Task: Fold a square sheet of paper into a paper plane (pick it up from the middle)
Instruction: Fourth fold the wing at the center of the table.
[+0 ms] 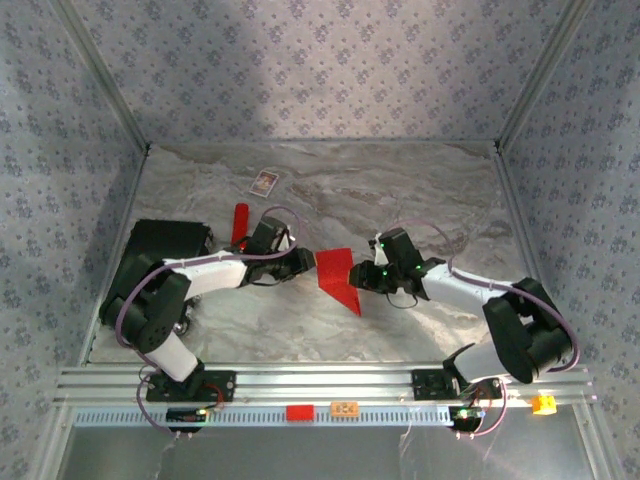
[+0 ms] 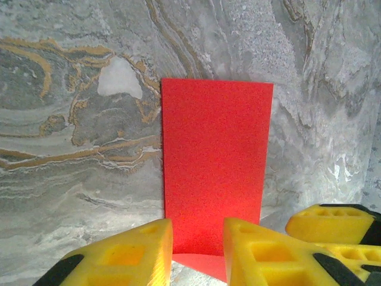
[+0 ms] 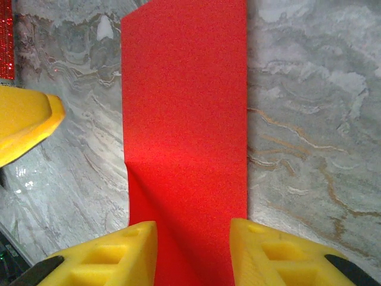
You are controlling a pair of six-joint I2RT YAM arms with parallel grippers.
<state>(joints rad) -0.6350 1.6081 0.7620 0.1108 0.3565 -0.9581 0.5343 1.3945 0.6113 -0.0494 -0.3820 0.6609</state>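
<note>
I place everything from the small printed card (image 1: 263, 183) at the far side of the marbled table (image 1: 420, 195).

Just nearer than the card and a touch left of it lies a red stick (image 1: 240, 222). It is not part of the job. Nearer again, and right of the card, is my left gripper (image 2: 197, 229). Its jaws are narrowly parted, with red paper showing in the gap, and that gap is too loose for so thin a sheet, so I judge it holds nothing.

The square sheet of paper (image 1: 338, 277) is next to the right, well nearer than the card. It is creased into a narrower strip and is bent across, with part of it raised off the table. On its right is my right gripper (image 3: 193, 229), with its jaws also apart, straddling the strip without pinching it.

- **Slipping:** the sheet looks slick on the smooth stone. If one set of fingers comes down before the other, I expect the strip to skate and turn, and the next fold would then run crooked.
- **Split layers:** a lower layer peeks out by my left fingers. If I close there I could catch one ply alone and peel the crease open.
- **Collision:** my two grippers sit close together, and the right wrist view shows a left finger (image 3: 24, 125) just beside the strip, so a careless sweep could knock them together.

The strip's long axis runs from the card's side of the table toward my bases, leaning right as it comes. Its near end tapers to a corner that points toward the right arm's base — I would not call that a nose yet.
</note>
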